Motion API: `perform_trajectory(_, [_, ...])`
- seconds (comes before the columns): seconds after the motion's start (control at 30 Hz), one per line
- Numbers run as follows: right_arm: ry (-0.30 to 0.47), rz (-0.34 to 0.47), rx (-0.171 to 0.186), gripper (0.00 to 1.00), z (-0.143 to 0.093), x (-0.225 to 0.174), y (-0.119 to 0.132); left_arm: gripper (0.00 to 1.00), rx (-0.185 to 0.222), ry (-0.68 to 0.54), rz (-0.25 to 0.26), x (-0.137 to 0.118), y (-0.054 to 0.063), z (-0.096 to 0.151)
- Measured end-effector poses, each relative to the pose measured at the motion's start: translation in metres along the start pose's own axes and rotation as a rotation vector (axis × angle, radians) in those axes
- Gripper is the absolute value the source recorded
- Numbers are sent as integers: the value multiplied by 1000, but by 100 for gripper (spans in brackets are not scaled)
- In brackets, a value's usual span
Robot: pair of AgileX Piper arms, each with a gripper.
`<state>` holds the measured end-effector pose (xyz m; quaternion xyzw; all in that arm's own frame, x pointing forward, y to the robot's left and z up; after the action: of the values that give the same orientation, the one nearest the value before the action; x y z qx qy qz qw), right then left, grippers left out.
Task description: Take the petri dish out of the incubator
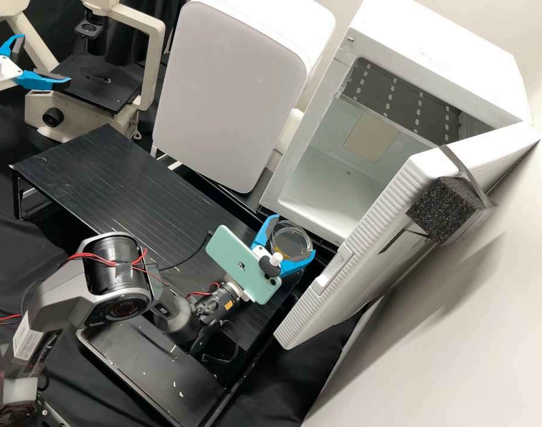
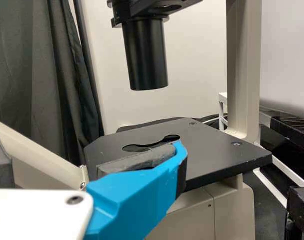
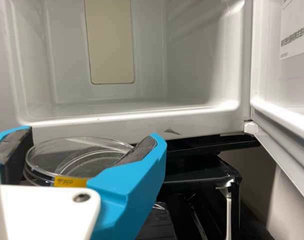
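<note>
OK, R gripper (image 1: 295, 235) just outside incub. (image 1: 449, 65), dish (image 1: 287, 243) btwn fingers.

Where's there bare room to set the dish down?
The black stand looks free between microscope and phone; so does the incubator's floor between its walls. Crowded: just outside its mouth, where the right gripper holds the petri dish.

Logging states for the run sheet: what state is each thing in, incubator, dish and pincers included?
Incubator door: open
Petri dish: outside the incubator, roughly level, yellow label on its side; lid on or off, cannot tell
Right pincer: closed on the dish
Left pincer: open, by the microscope stage
Microscope: upright
Foam block: strapped to the door
Phone: mounted on right arm, back showing
</note>
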<state>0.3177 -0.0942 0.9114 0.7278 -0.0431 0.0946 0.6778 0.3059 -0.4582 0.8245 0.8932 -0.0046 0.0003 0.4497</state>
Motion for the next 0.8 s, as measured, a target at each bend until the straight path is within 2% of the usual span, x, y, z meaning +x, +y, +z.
perform_trajectory(0.8, [-36, 37, -13, 0, 12, -8, 15, 100, 0, 0, 0, 0, 0, 0])
